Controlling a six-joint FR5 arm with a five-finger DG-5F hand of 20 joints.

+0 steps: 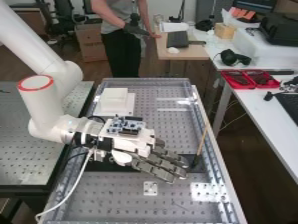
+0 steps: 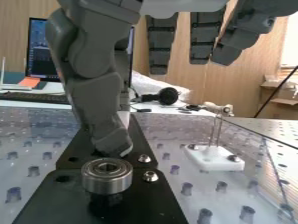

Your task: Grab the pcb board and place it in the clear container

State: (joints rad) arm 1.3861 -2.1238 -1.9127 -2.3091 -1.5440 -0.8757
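In the high view the hand (image 1: 159, 163) is low over the middle of the perforated bench, its fingers straight and spread toward the right. A blue and white circuit board (image 1: 126, 125) lies on the wrist just behind it. Farther up the bench stands a pale box-shaped thing (image 1: 114, 102); I cannot tell whether it is the clear container. In the wrist view the hand (image 2: 100, 95) has its thumb hanging down close to a metal bearing (image 2: 107, 175) on a black plate (image 2: 53, 195). Nothing is held between thumb and fingers; whether the thumb touches the bearing I cannot tell.
A small white block (image 2: 214, 159) with upright metal pins stands beside the black plate. A thin wooden stick (image 1: 201, 140) rises near the bench's right rail (image 1: 216, 165). Red trays (image 1: 249, 79) rest on the side table. A white cable (image 1: 70, 185) trails from the arm.
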